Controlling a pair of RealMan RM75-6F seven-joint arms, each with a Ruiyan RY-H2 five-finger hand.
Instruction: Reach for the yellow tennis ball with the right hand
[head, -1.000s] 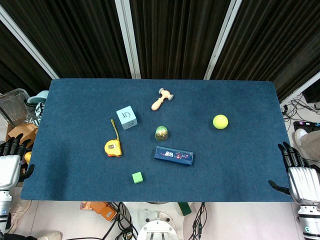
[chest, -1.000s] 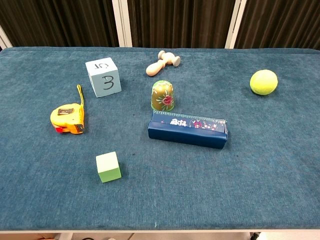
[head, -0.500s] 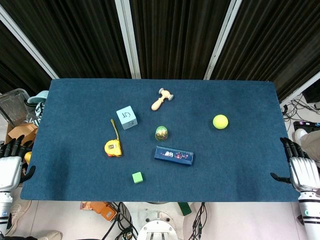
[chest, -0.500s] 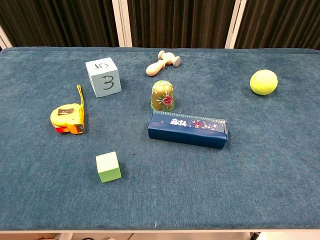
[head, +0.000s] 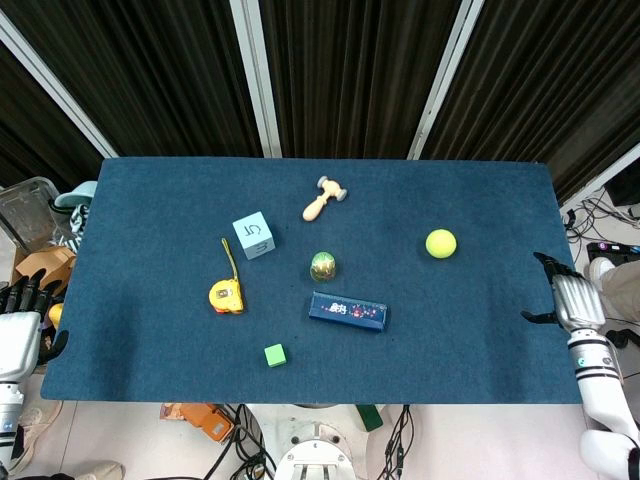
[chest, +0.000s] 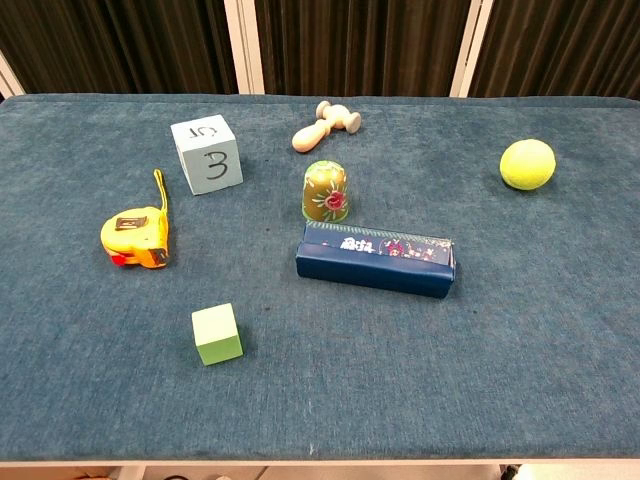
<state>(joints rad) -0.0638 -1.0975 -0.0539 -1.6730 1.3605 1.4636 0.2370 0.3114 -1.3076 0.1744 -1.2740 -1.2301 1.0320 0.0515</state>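
1. The right hand (head: 563, 296) hangs at the right edge of the table (head: 150, 300) in the head view, over the blue cloth's border, holding nothing; its fingers point toward the far side and the thumb sticks out toward the table's middle, so the fingers stand apart.
2. The chest view does not show this hand at all.
3. The yellow tennis ball (head: 440, 243) lies on the cloth, well apart from the right hand, further in and toward the far side, untouched.
4. In the chest view the ball (chest: 527, 164) sits alone near the right side of the table.
5. Toward the centre lies a dark blue box (head: 348, 311) with a patterned lid, lying flat and slightly angled.
6. Just beyond it stands a small gold painted egg-shaped figure (head: 323, 266), upright, near the box but apart from it.
7. A wooden toy mallet (head: 323, 198) lies further back.
8. A pale blue number cube (head: 254, 235) sits left of the figure, showing a 5 on top and a 3 on its near face.
9. A yellow tape measure (head: 227, 294) lies near the cube, its strap trailing toward the far side.
10. A small green cube (head: 275, 354) rests close to the near edge.
11. The left hand (head: 18, 325) hangs beside the table's left edge, empty, fingers apart.
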